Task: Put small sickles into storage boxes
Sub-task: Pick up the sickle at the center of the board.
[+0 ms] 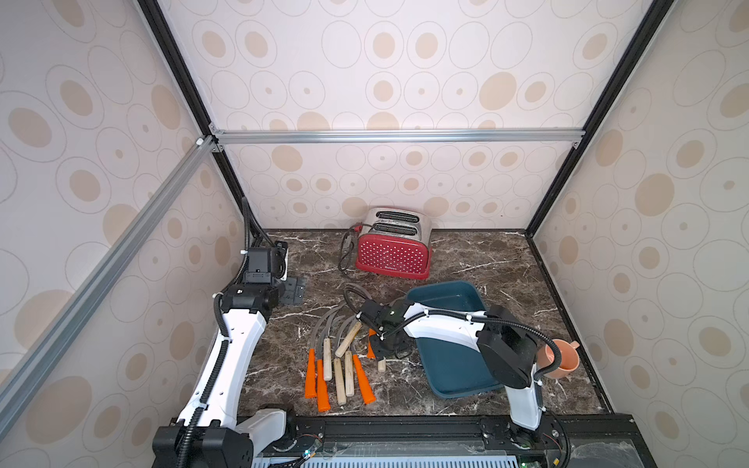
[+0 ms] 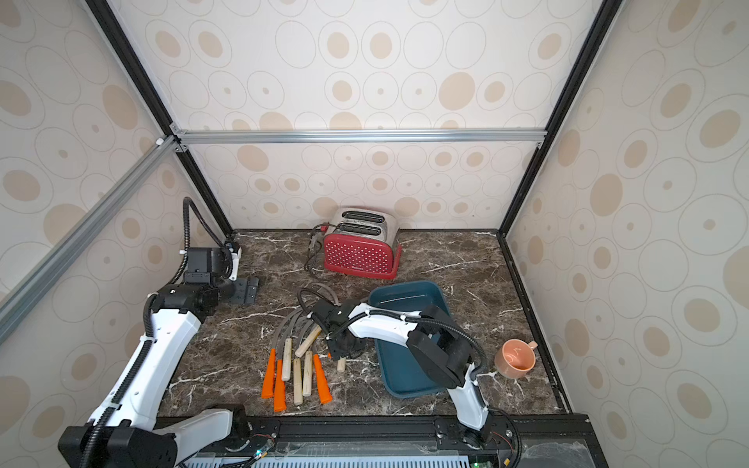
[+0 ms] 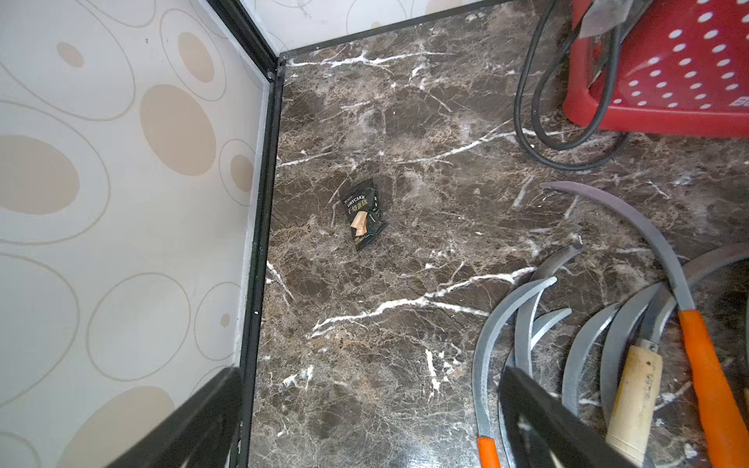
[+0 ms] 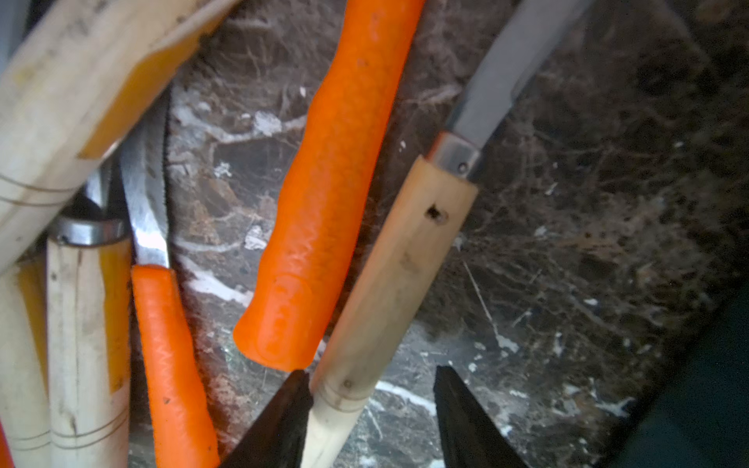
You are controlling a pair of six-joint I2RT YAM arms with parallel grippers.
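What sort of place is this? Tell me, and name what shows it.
Probably a staged kitchen counter inside a robot test cell, not a real home: a dark brown marble-patterned tabletop, a red white-dotted two-slot toaster, and wallpapered panels held in a bare aluminium-and-black frame.

Three-sided booth: back wall (image 1: 405, 81), left wall (image 1: 60, 162) and right wall (image 1: 668, 202), all cream wallpaper with beige ovals in thin grey rings. Black left post (image 1: 180, 73) and right post (image 1: 622, 65) run down from the upper corners. Silver cross rail (image 1: 397, 135) spans mid-frame; slanted rail (image 1: 117, 253) drops to the lower left. Marble top (image 1: 486, 259) lower centre, dark brown with white veins. Light soft, even.
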